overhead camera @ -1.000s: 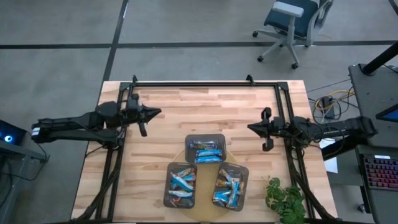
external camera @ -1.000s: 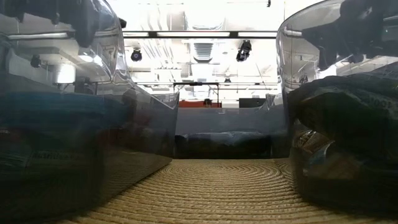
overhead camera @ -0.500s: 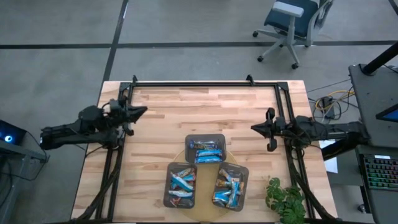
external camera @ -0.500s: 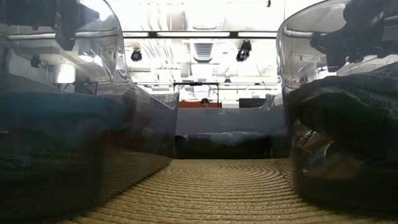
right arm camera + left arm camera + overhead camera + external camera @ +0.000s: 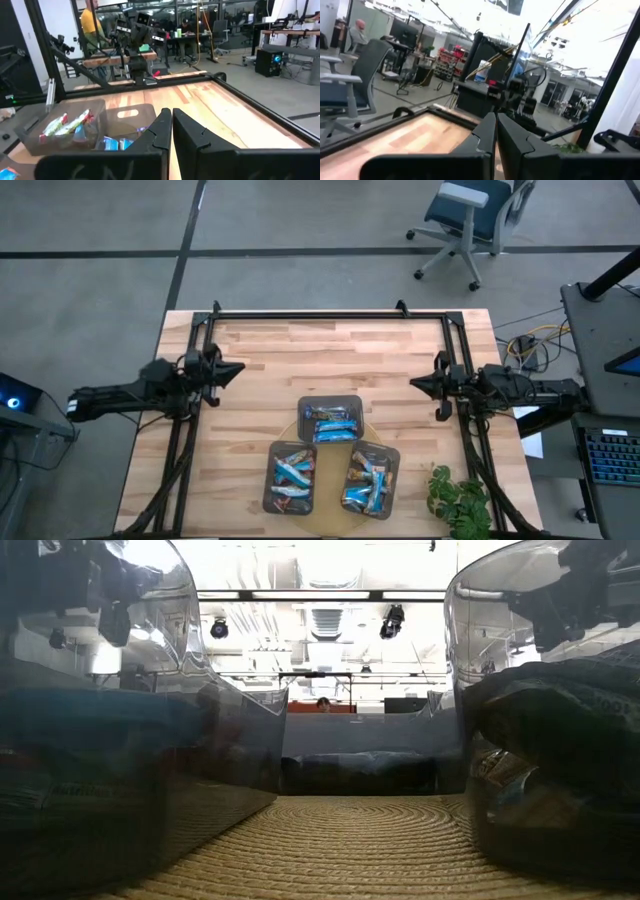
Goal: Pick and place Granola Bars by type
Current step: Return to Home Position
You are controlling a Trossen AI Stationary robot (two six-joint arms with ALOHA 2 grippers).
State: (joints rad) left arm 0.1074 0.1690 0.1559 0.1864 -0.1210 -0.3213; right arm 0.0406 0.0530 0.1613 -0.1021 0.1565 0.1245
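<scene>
Three dark trays stand on a round woven mat point(image 5: 296, 432) at the table's near middle: a far one point(image 5: 331, 405), a near left one point(image 5: 291, 502) and a near right one point(image 5: 392, 455). Granola bars lie in all three, mostly blue point(image 5: 333, 423), with some tan and silvery ones point(image 5: 362, 467). My left gripper point(image 5: 240, 367) hovers shut above the table's left side, pointing right. My right gripper point(image 5: 413, 384) hovers shut above the right side, pointing left. In the right wrist view the shut fingers point(image 5: 171, 117) point over bare wood, with trays of bars point(image 5: 60, 125) to their left.
A black frame rail point(image 5: 330, 313) runs along the table's far edge and down both sides. A potted plant point(image 5: 458, 500) stands at the near right corner. Bare wood lies between the arms and beyond the trays. An office chair point(image 5: 470, 215) stands past the far edge.
My left gripper has drawn back toward the table's left edge and sunk lower, rolling somewhat. My right gripper has drawn back a little toward the right edge. Both have stayed shut. The trays and bars have not moved.
</scene>
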